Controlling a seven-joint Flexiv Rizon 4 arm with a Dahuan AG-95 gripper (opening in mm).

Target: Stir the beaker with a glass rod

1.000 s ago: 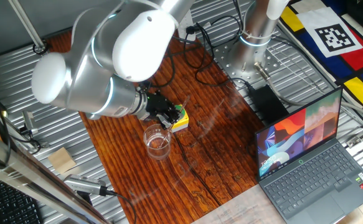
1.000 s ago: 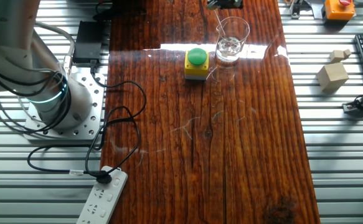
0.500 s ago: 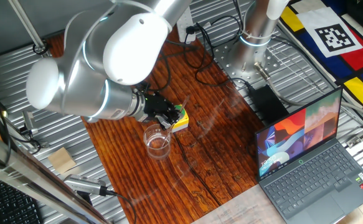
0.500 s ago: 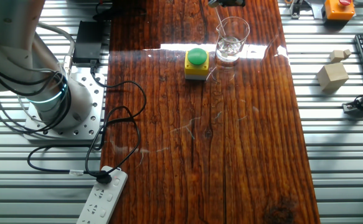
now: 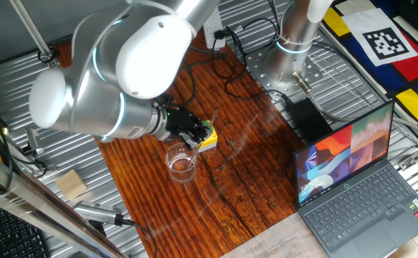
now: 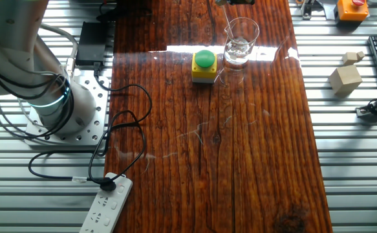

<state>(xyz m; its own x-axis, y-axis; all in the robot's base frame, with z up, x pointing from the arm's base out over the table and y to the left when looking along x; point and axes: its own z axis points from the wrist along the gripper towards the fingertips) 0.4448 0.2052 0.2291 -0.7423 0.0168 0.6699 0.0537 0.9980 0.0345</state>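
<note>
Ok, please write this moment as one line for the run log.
phase: gripper above beaker rim | glass rod: in gripper, lower end in beaker | beaker: upright, beside yellow button box | jaws: closed on rod

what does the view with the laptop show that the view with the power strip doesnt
Only the laptop view shows the open laptop, the arm's big silver joints and the dark gripper right by the beaker's rim. Only the power strip view shows the white power strip, the wooden blocks and an orange box; there the gripper is nearly cut off by the top edge. Both show the beaker, the yellow button box beside it and the wooden table.
</note>
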